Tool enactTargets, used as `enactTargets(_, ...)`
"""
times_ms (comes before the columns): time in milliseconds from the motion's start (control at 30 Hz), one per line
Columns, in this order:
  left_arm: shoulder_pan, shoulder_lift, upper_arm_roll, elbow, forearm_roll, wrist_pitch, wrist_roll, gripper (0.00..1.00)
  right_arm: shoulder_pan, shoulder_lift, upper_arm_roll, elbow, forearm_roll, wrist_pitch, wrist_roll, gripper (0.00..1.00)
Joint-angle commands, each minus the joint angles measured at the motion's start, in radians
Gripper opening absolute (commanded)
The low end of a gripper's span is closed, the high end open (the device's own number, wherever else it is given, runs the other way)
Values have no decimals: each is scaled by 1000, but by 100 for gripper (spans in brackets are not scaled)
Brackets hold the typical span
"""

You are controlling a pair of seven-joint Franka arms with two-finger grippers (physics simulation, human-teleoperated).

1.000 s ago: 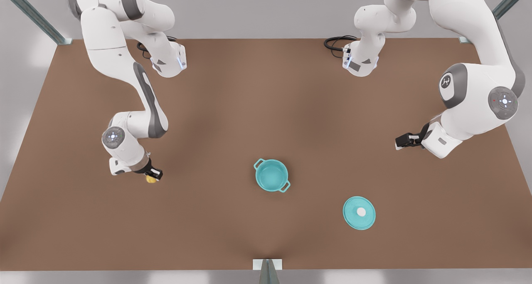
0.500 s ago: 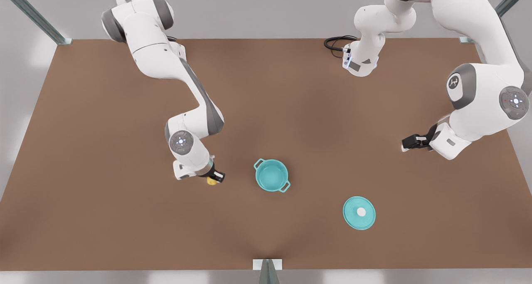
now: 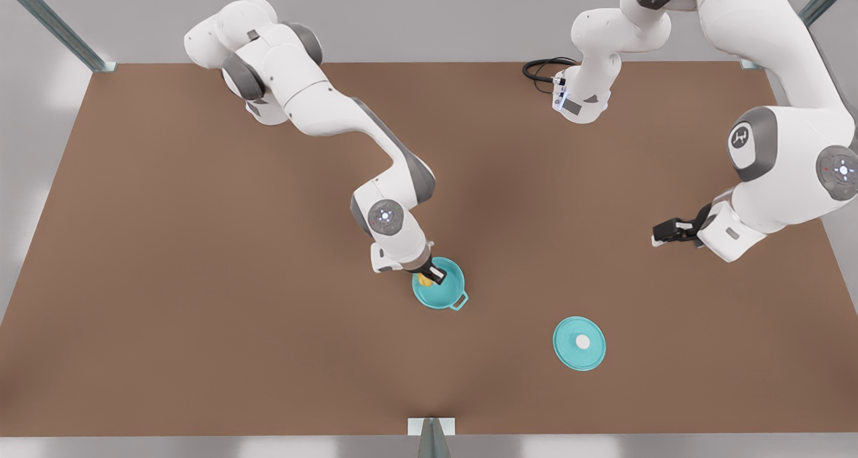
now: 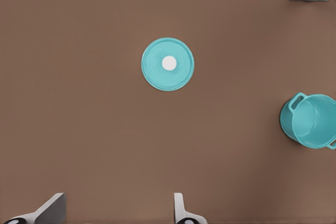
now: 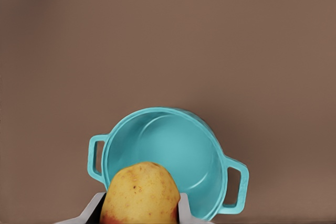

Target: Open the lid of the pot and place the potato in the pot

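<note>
One pot (image 3: 439,290), one pot lid (image 3: 579,342), one potato (image 3: 423,280). Two arms, each with one tool: right tool (image 3: 432,276), left tool (image 3: 660,233). One bench (image 3: 201,324).

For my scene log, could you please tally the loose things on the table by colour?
Teal: 2, the pot and the pot lid.
Yellow-orange: 1, the potato, held in the right gripper over the pot.
Total: 3.
</note>
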Motion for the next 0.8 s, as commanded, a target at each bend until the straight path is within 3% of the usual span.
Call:
enactTargets(0, 4, 0, -1, 2, 1, -5, 47, 100, 1, 10, 4, 4, 14, 61, 304, 53)
enactTargets(300, 2, 2, -1, 1, 7, -3, 47, 100, 38, 96, -25, 18, 14, 112, 304, 53)
enactTargets(333, 2, 2, -1, 1, 8, -3, 47, 100, 38, 96, -28, 18, 13, 112, 277, 100)
enactTargets(500, 2, 2, 1, 1, 8, -3, 47, 100, 29, 50, -49, 17, 7, 78, 265, 100)
enactTargets(533, 2, 2, 1, 1, 8, -2, 47, 100, 1, -31, -69, 9, -18, -28, 178, 100)
enactTargets(633, 2, 3, -1, 1, 8, -2, 47, 100, -303, -229, -62, -97, -62, -404, -370, 100)
enactTargets(733, 2, 3, -1, 1, 7, -2, 47, 100, -582, -349, -59, -239, -235, -488, -1017, 100)
enactTargets(767, 2, 3, -1, 1, 7, -2, 47, 100, -616, -367, -57, -279, -262, -479, -1097, 100)
